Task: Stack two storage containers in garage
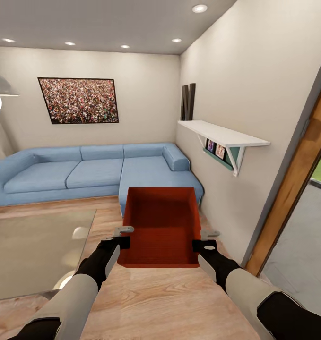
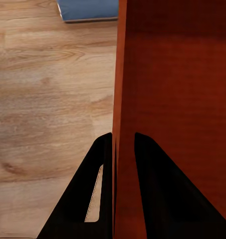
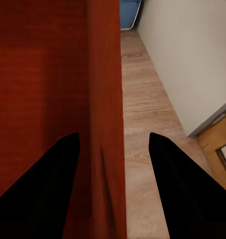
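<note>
Container (image 1: pixel 161 225), orange-red and open-topped, is held above the wood floor (image 1: pixel 146 297), near the blue sofa (image 1: pixel 91 172). Its left wall is pinched by the left gripper (image 1: pixel 124 237); the right gripper (image 1: pixel 203 240) straddles the right wall with jaws wider apart, contact unclear. Carrying is judged under way; a turn toward the doorway (image 1: pixel 299 189) at right is called for.

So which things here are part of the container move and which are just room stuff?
Part of the job:
- storage container, held off the wood floor
- left gripper on its left wall
- right gripper straddling its right wall

Just room stuff:
- blue sofa
- rug
- wall shelf
- framed picture
- doorway
</note>
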Robot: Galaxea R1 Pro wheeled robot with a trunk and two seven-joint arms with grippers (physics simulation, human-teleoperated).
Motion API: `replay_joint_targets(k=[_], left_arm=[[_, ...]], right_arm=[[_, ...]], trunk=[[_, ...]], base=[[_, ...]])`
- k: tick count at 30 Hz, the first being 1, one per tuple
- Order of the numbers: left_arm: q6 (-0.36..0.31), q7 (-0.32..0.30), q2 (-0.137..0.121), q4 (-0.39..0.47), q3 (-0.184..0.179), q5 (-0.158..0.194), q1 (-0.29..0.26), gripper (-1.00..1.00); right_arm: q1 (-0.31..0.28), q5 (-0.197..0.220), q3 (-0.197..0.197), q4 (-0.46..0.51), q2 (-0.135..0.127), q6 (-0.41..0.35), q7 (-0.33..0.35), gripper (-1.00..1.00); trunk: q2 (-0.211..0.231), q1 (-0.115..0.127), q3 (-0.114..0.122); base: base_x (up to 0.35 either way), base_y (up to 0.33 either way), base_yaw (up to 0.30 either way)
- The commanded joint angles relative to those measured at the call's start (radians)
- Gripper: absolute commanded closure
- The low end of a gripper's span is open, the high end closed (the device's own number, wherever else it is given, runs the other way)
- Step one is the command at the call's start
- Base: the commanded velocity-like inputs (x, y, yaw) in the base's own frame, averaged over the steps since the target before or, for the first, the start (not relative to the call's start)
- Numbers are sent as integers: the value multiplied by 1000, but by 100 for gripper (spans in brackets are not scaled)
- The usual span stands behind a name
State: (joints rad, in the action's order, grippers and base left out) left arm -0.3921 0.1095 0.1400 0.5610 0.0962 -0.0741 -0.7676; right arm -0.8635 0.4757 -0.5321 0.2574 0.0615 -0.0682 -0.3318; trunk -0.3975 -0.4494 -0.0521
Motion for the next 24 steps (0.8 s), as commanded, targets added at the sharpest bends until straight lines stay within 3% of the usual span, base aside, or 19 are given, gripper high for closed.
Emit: replay_joint_targets(k=[1,24], left_arm=[[-7,4,3,10,10,-30,-1,100],[-6,4,3,8,10,-30,-2,100]], right_arm=[[0,14,-28,-3,0,-7,-10,100],[0,14,-27,-3,0,-5,-13,100]], trunk=[[-2,-1,-2],[-2,-1,-2]], base=[[0,0,300],[0,0,300]])
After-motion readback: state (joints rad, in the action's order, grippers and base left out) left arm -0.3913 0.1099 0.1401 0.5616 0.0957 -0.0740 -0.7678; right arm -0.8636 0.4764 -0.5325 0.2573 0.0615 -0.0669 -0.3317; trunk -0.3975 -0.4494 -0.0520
